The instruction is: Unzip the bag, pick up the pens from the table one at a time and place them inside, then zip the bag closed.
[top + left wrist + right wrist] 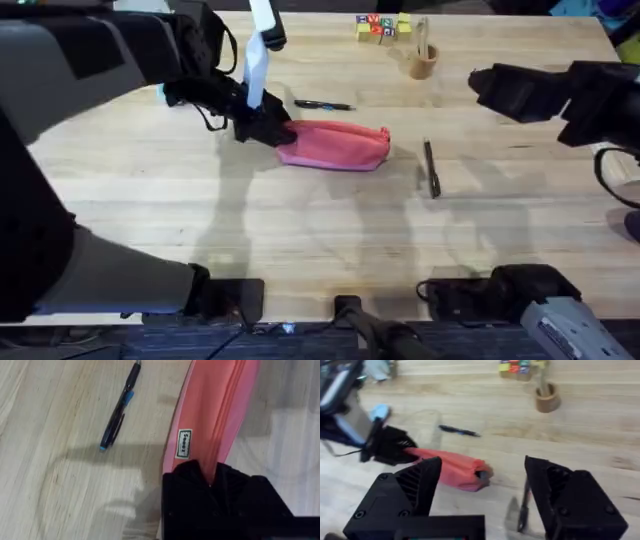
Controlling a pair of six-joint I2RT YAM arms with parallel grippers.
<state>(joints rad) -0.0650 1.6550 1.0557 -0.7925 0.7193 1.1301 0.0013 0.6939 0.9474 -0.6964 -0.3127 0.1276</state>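
The left gripper pinches the pink pencil pouch mid-table at its left end, unzipping apparently underway, while the right gripper hangs spread above, needing to brace it.

A robot lab bench: 2 arms at a butcher-block table, toy blocks behind.

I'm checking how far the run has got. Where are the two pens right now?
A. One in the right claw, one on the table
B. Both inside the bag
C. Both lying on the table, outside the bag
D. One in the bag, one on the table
C: one pen lies behind the bag and the other pen to its right, both on the table.
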